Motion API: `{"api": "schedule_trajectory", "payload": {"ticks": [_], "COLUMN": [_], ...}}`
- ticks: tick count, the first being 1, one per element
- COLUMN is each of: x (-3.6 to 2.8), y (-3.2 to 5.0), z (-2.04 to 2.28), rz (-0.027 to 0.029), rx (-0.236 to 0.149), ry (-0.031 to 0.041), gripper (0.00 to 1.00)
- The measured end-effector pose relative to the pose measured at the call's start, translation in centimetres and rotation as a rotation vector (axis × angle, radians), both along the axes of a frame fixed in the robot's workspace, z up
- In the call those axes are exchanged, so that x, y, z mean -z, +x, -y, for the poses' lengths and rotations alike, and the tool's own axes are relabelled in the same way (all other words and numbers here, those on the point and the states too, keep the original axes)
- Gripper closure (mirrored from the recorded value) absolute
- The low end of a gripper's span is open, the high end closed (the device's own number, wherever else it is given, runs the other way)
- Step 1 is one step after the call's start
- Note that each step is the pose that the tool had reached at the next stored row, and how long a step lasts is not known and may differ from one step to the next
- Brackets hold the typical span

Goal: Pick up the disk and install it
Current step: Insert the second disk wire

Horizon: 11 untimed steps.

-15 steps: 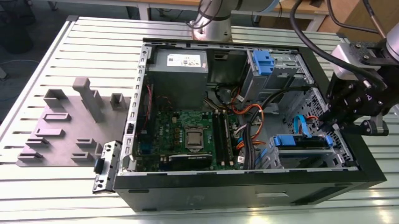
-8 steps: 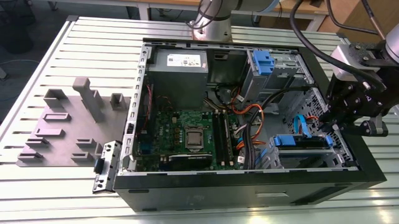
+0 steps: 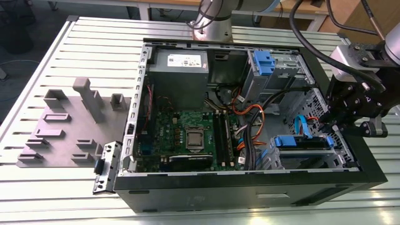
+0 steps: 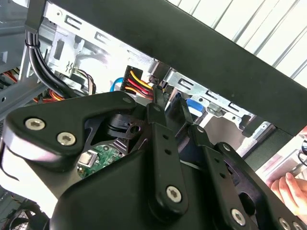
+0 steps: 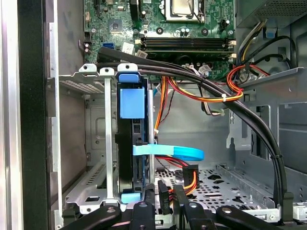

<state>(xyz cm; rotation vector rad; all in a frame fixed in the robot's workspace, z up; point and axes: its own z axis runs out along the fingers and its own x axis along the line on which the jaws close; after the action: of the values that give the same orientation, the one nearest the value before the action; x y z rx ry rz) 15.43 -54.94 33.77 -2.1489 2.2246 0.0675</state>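
Table: slatted white metal table point(image 3: 50, 51) carries an open black computer case point(image 3: 250, 192) lying on its side, with a grey fixture plate point(image 3: 59, 136) of upright blocks at the exterior view's left.
Case interior: green motherboard point(image 3: 187, 136) in the middle, grey power-supply box point(image 3: 180, 70) at the far end, a blue-fronted unit point(image 3: 262, 61) in the far bay toward the exterior view's right.
Disk: the disk point(image 5: 130, 143) stands on edge in the metal drive cage point(image 5: 96, 143), its blue rail tab uppermost in the first wrist view; in the exterior view its blue edge point(image 3: 303, 140) shows at the near cage.
Cables: black bundle point(image 5: 249, 120), red-yellow-orange wires and a flat blue data cable point(image 5: 182, 153) run beside the cage.
Gripper: the gripper point(image 3: 334, 124) hangs just over the cage's right side in the exterior view, close to the disk.
Jaws: narrow, black fingers point(image 5: 163, 199) close together near the disk's connector end; whether they grip anything I cannot tell.
Person: a hand point(image 4: 290, 189) shows beyond the case wall.
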Motion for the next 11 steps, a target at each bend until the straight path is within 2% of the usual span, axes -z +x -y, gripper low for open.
{"api": "schedule_trajectory", "payload": {"ticks": [4,6,11], "x": [0.0,0.01,0.02], "y": [0.0,0.0,0.0], "z": [0.0,0.0,0.0], "rz": [0.0,0.0,0.0], "rx": [0.0,0.0,0.0], "ry": [-0.0001,0.0,0.0], "gripper": [0.72,0.84,0.84]}}
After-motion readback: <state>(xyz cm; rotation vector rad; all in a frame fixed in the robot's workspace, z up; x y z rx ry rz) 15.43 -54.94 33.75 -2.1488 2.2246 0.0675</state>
